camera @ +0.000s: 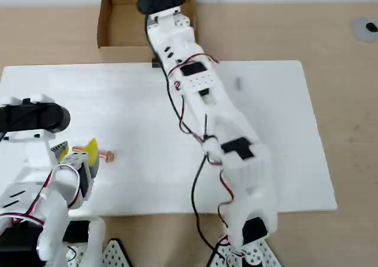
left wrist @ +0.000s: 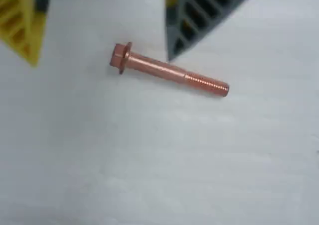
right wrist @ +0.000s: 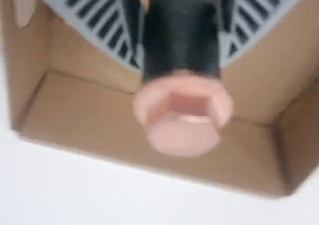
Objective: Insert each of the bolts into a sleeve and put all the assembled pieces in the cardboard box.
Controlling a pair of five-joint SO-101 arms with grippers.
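A copper bolt (left wrist: pixel 167 71) lies flat on the white mat (camera: pixel 277 131), seen small in the high view as the bolt (camera: pixel 108 156) at the left. My left gripper (left wrist: pixel 99 59) stands open just above it, one yellow finger (left wrist: pixel 22 26) and one grey finger (left wrist: pixel 199 16) either side of the bolt's head end. My right gripper (right wrist: pixel 182 36) is shut on a black sleeve (right wrist: pixel 182 31) with a copper bolt head (right wrist: pixel 183 113) sticking out of it. It hangs over the inside of the cardboard box (right wrist: pixel 70 120). In the high view that arm (camera: pixel 195 84) stretches to the box (camera: pixel 106 25).
The box stands at the mat's far edge on a wooden table (camera: pixel 342 54). The right arm lies diagonally across the mat's middle, with cables (camera: pixel 198 178) hanging beside it. A grey disc (camera: pixel 365 28) sits at the far right.
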